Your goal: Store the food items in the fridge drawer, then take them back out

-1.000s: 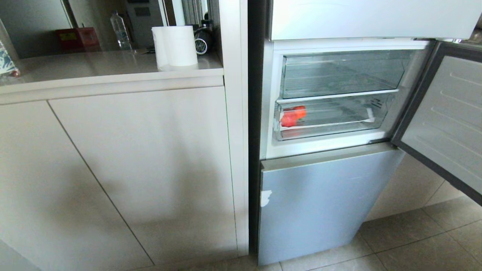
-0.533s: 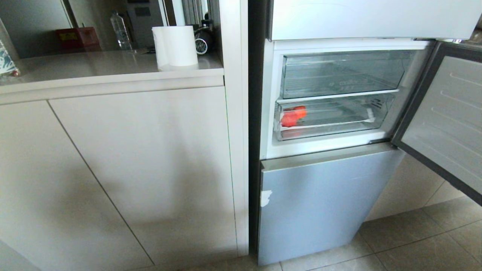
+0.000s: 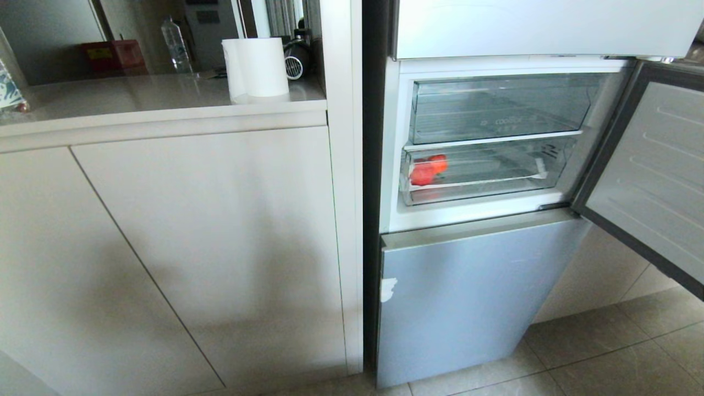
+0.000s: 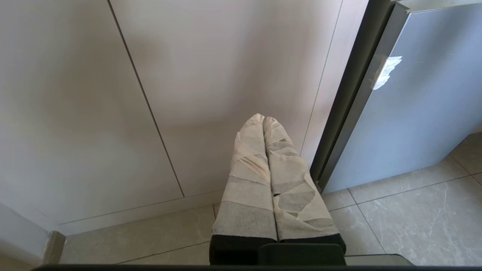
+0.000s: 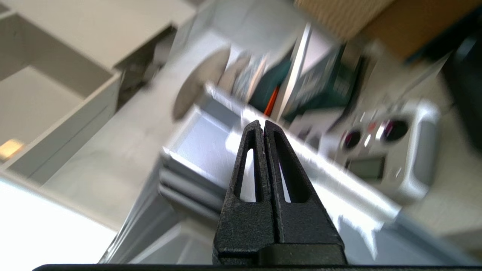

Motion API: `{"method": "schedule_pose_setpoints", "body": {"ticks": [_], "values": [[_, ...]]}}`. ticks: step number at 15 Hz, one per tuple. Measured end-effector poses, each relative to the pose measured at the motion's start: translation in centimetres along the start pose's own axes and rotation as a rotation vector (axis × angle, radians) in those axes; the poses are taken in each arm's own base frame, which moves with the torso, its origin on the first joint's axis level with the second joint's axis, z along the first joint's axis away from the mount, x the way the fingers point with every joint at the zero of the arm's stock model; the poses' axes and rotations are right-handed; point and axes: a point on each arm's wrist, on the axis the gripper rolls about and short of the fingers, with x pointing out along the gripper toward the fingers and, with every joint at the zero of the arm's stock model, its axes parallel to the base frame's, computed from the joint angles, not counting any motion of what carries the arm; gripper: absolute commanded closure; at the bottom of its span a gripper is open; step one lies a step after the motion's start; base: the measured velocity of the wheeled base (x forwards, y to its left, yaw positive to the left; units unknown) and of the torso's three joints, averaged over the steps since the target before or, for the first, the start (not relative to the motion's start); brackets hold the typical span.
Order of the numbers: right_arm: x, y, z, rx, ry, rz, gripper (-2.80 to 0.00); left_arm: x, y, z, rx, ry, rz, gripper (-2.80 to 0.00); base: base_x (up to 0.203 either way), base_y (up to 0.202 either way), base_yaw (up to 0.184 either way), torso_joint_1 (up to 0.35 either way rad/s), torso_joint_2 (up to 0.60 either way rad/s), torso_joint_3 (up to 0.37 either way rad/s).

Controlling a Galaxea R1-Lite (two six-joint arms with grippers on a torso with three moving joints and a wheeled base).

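I saw the wide, shallow clear plastic fridge drawer [image 3: 484, 175] pushed in, two small rounded red food items [image 3: 428, 170] at its nine o'clock end. My left gripper [image 4: 264, 119] hung pinched together, empty, by the cabinet; right gripper [image 5: 262, 124] pressed closed, holding nothing.
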Motion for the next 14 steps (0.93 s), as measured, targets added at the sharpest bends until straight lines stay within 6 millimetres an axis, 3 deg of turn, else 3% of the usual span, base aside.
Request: {"method": "schedule_pose_setpoints", "body": {"ticks": [5,8,12,14], "values": [[-0.2,0.1,-0.5,0.104,0.155,0.046,0.0,0.0,0.0,0.0,0.0,0.0,0.0,0.0,0.0,0.0,0.0,0.0,0.0,0.0],[-1.1,1.2,-0.6,0.12,0.174,0.08,0.0,0.0,0.0,0.0,0.0,0.0,0.0,0.0,0.0,0.0,0.0,0.0,0.0,0.0],[-4.3,3.6,-1.5,0.087,0.165,0.148,0.0,0.0,0.0,0.0,0.0,0.0,0.0,0.0,0.0,0.0,0.0,0.0,0.0,0.0],[-7.1,6.1,-1.8,0.028,0.064,0.213,0.0,0.0,0.0,0.0,0.0,0.0,-0.001,0.0,0.0,0.0,0.0,0.0,0.0,0.0]]}}
